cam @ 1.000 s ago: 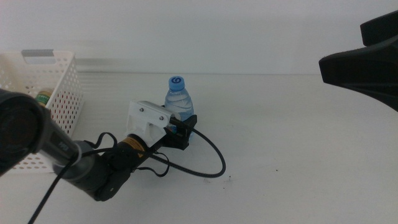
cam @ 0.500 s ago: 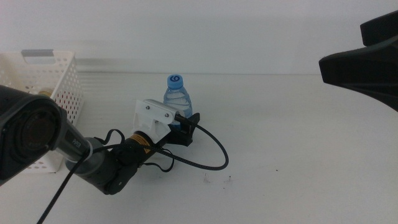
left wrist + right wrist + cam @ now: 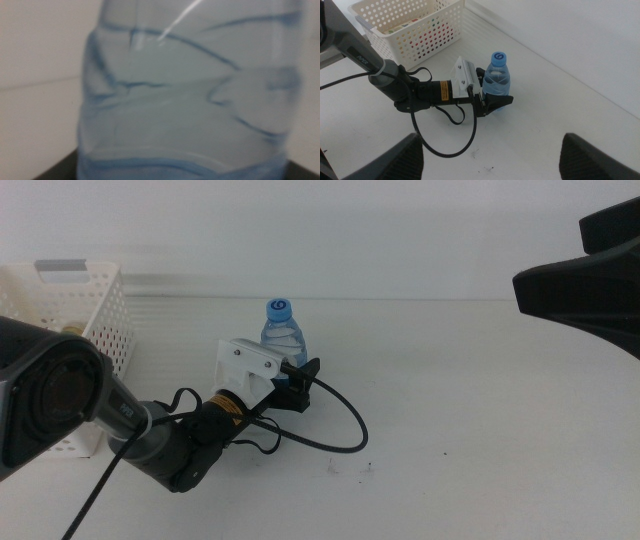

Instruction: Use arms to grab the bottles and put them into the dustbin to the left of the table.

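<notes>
Low on the table (image 3: 480, 430), the left gripper (image 3: 300, 385) clasps the water bottle (image 3: 281, 340) near its base, which suits lifting it upright toward the dustbin (image 3: 100, 330) at far left. High at the right, the right gripper (image 3: 492, 165) waits, jaws spread wide.

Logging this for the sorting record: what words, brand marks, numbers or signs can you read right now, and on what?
Water bottle cap: a white swirl mark, perhaps "G" or "6"; cannot tell which.
Water bottle label: pale blue, no words legible.
Left arm's yellow sticker: print too small to read.
Dustbin contents: coloured patches behind the holes, unreadable.
</notes>
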Controlling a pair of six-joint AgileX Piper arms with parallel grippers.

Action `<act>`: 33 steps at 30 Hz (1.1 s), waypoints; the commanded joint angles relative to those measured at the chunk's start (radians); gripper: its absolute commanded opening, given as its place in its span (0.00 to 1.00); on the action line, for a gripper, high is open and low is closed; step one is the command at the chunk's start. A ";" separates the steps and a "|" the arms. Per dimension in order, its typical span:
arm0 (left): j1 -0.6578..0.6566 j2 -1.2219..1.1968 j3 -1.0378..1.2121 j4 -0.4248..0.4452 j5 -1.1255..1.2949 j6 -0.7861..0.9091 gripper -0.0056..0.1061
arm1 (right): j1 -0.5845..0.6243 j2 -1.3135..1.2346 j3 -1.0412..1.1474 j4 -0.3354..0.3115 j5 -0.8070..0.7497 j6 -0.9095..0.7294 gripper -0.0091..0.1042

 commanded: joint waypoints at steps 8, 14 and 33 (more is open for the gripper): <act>0.003 -0.002 0.002 0.051 -0.068 0.107 0.25 | 0.000 -0.001 -0.009 0.001 -0.007 -0.004 0.79; 0.003 -0.169 0.133 0.014 -0.034 0.058 0.03 | 0.000 -0.001 -0.009 0.001 -0.007 -0.004 0.79; -0.008 -1.059 0.053 0.004 1.133 -0.078 0.03 | 0.000 -0.001 -0.009 0.001 -0.007 -0.004 0.79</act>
